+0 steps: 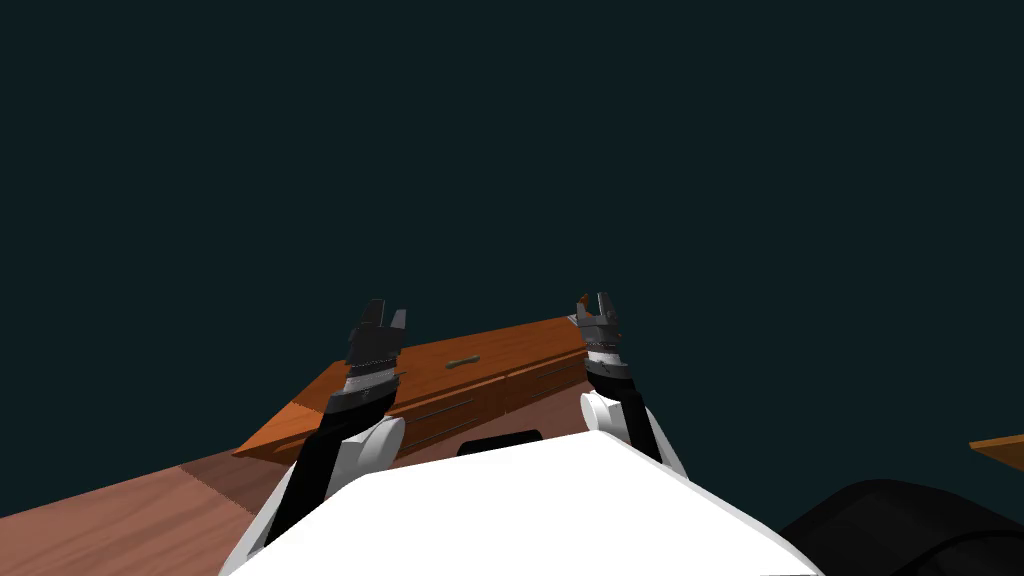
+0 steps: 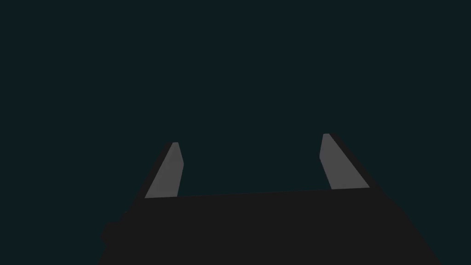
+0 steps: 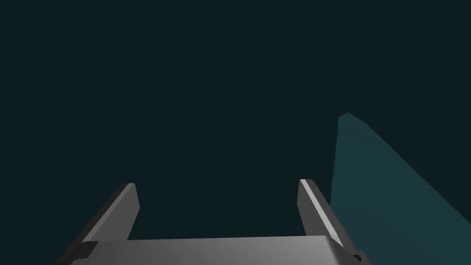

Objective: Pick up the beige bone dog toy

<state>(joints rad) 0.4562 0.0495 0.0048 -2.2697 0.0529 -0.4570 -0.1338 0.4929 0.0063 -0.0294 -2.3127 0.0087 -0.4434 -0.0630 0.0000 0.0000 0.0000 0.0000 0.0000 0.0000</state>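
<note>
Head view: beige bone toy (image 1: 463, 362) lies flat on the top of a low wooden cabinet (image 1: 530, 340), about midway along the top, its long axis running with the cabinet's length. Nothing touches it. The cabinet front carries drawers (image 1: 450, 410) with thin bar handles. The cabinet stands on a reddish wood floor (image 1: 130, 510) against a dark teal wall (image 1: 500, 150). The cabinet is seen at an angle in this view, so its edges slant. Left gripper (image 1: 387, 318) and right gripper (image 1: 598, 300) are both raised and pointing up and forward, one to each side of the toy as seen from the head. The toy sits between them, lower in the picture, and well apart from both. Finger spacing is hard to read from the head camera, where each gripper is small and seen from behind. The left wrist view supplies it for that arm: two light grey fingers (image 2: 165, 172) stand wide apart above the dark body, released and grasping nothing, in front of a flat dark teal surface. The right wrist view gives the same reading: fingers (image 3: 317, 211) spread and released, no object between them. The head view also records, on the robot's right, a dark rounded shape (image 1: 900, 530) low down and an orange-brown wooden edge (image 1: 1000, 447) at the picture's border; cannot tell what either is.
</note>
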